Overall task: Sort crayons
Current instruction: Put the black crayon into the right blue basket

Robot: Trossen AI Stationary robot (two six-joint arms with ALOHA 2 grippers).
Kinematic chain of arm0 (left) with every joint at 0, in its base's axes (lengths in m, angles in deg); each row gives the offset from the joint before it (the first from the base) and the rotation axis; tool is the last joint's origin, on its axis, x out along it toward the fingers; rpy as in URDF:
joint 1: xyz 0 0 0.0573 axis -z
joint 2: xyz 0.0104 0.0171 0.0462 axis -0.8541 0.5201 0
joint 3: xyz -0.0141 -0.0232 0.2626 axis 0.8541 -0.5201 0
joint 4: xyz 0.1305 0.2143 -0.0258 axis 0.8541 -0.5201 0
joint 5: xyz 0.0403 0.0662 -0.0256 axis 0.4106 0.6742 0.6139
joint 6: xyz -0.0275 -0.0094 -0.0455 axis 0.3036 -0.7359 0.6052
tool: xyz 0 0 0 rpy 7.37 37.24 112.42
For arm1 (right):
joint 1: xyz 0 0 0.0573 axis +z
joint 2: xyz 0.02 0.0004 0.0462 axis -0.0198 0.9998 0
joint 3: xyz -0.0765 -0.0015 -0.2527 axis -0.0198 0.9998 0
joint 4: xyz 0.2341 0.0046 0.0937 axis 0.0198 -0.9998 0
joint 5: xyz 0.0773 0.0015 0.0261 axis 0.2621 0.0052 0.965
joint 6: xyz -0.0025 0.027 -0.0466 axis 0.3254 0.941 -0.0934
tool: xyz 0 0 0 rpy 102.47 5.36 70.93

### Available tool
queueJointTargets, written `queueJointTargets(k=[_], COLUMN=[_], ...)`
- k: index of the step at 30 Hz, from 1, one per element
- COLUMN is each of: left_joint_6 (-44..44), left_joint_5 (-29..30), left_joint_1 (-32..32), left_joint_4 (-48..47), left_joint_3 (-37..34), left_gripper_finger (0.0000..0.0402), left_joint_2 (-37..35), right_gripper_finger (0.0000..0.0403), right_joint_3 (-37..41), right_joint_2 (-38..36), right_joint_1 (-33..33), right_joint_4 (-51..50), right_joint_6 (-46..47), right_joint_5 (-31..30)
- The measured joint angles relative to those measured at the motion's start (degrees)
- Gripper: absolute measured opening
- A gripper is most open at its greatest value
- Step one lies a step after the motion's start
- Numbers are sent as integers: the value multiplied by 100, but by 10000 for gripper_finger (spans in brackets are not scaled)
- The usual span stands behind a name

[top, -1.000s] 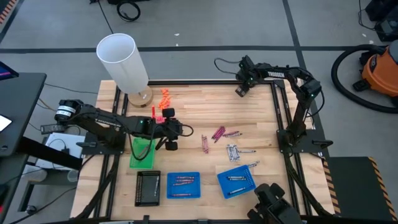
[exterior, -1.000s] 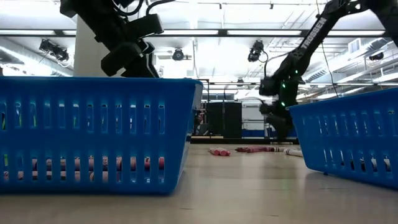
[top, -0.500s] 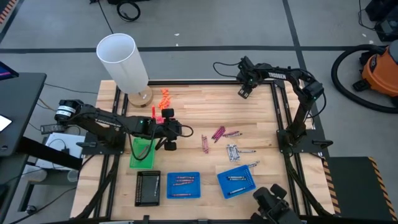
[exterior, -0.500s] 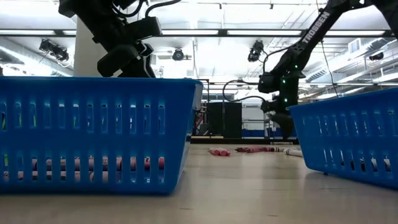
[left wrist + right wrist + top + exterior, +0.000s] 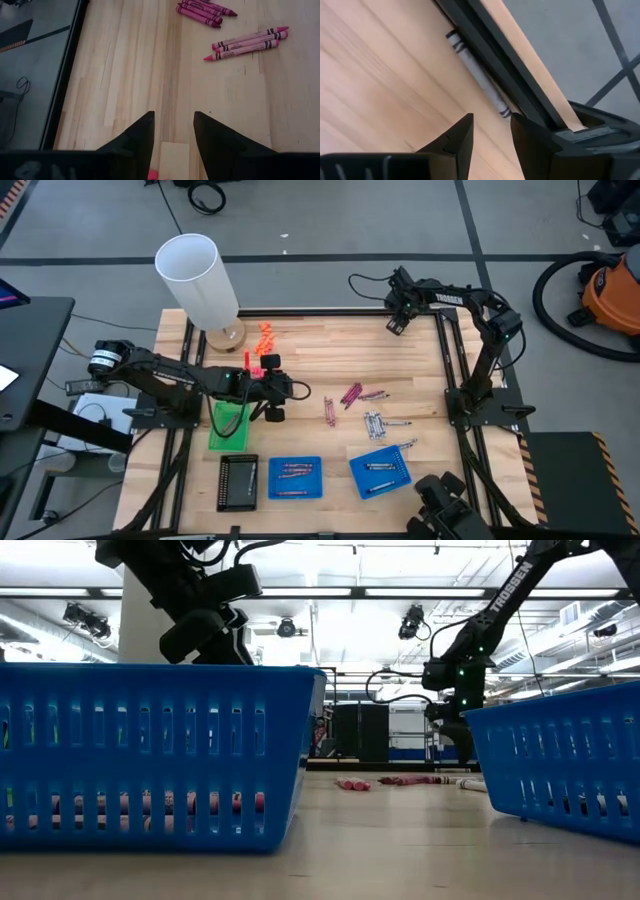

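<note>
Crayons [image 5: 352, 394] lie loose mid-table: magenta bunch, reddish ones at its 7 o'clock, silvery ones [image 5: 373, 424] at 5. More inside both blue trays.

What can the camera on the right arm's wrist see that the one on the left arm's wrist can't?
Only the right wrist view shows a single pale grey crayon lying against the dark metal rail at the table's edge, ahead of the open right gripper. Only the left wrist view shows two loose bunches of pink and magenta crayons, with the open left gripper empty. Both show the light wooden tabletop.
</note>
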Motion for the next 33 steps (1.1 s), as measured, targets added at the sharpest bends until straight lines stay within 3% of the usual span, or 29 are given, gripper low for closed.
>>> queueJointTargets(k=[8, 15, 25, 33], left_joint_6=[-21, -49, -103, -50], left_joint_5=[1, 2, 2, 2], left_joint_1=[0, 0, 7, 124], left_joint_4=[2, -6, 8, 3], left_joint_3=[0, 0, 0, 0], left_gripper_finger=[149, 149, 149, 149], left_joint_2=[0, 0, 0, 0], right_gripper_finger=[142, 142, 137, 124], right_joint_3=[-103, -653, -825, -822], right_joint_2=[219, 728, 632, 614], right_joint_1=[-26, 41, 278, 533], right_joint_4=[202, -372, -1010, -1083], right_joint_6=[-20, 5, -293, -192], right_joint_5=[79, -188, 278, -317])
